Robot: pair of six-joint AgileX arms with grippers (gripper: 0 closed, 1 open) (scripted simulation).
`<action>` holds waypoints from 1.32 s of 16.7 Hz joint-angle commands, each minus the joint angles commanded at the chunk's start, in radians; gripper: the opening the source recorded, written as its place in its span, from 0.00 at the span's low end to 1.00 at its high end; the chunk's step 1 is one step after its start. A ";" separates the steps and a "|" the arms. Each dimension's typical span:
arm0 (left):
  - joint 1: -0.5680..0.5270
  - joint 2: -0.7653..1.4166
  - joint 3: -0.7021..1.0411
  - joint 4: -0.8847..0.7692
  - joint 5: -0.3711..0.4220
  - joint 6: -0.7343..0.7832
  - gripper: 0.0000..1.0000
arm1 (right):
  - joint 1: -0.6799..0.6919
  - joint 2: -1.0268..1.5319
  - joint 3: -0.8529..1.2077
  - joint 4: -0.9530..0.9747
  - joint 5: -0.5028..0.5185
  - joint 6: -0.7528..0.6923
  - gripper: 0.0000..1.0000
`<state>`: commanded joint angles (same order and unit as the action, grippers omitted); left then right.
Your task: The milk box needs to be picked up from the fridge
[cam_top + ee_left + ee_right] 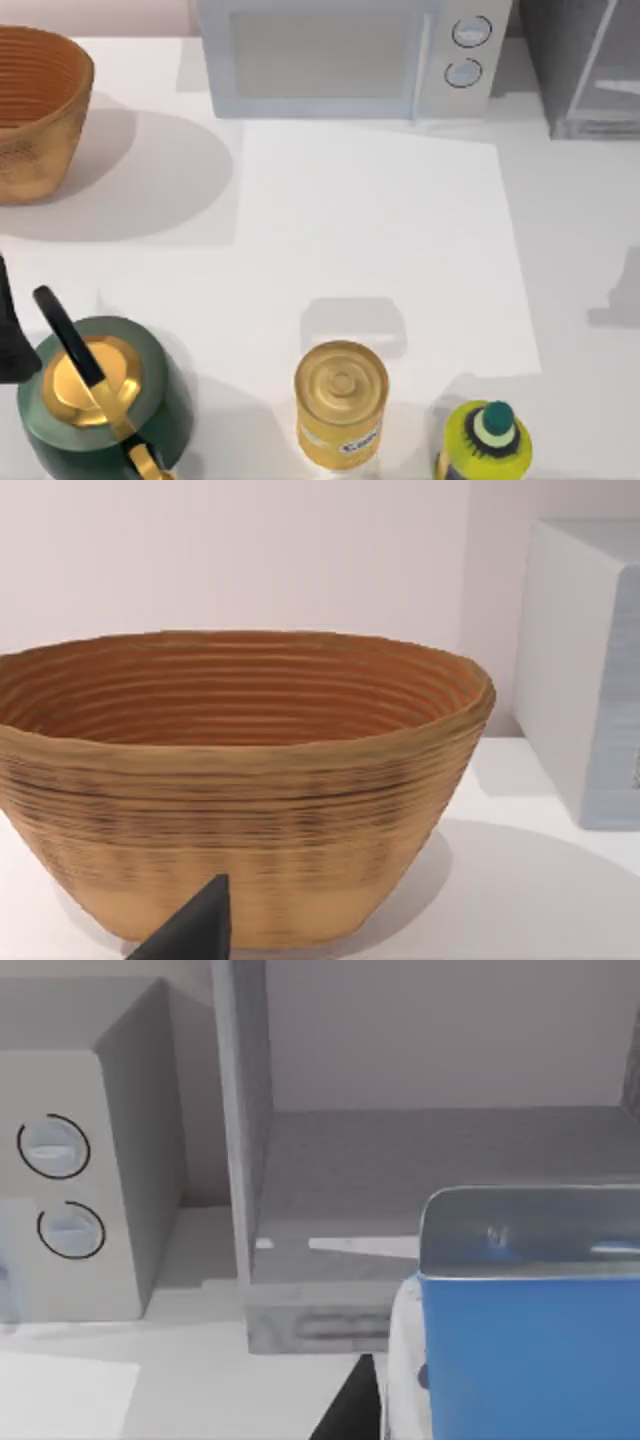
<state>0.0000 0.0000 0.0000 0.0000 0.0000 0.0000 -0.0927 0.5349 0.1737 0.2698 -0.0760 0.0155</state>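
The milk box [520,1350], blue with a white side and a pale folded top, sits very close in the right wrist view, in front of the fridge's [400,1170] open grey inside. My right gripper [470,1420] looks shut on the box, with one dark finger [345,1415] against its white side and the other hidden behind it. The fridge [585,70] stands at the table's back right corner. My left gripper [10,330] is parked at the left edge, beside the kettle.
A white microwave [345,55] with two round knobs stands left of the fridge. A woven basket [30,110] is at the back left. Along the front edge stand a green kettle [95,400], a yellow can [340,405] and a yellow-green bottle [485,440].
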 joint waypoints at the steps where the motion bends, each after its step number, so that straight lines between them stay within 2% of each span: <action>1: 0.000 0.000 0.000 0.000 0.000 0.000 1.00 | 0.010 -0.096 -0.041 -0.063 0.010 0.000 0.00; 5: 0.000 0.000 0.000 0.000 0.000 0.000 1.00 | 0.060 -0.383 -0.148 -0.224 0.051 -0.002 0.00; 9: 0.000 0.000 0.000 0.000 0.000 0.000 1.00 | 0.090 -0.523 -0.172 -0.267 0.075 -0.013 0.00; 17: 0.000 0.000 0.000 0.000 0.000 0.000 1.00 | 0.092 -0.527 -0.169 -0.264 0.074 -0.012 0.00; 22: 0.000 0.000 0.000 0.000 0.000 0.000 1.00 | 0.155 -0.349 -0.093 -0.102 0.036 0.024 0.00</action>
<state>0.0000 0.0000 0.0000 0.0000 0.0000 0.0000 0.0620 0.1857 0.0811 0.1682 -0.0400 0.0391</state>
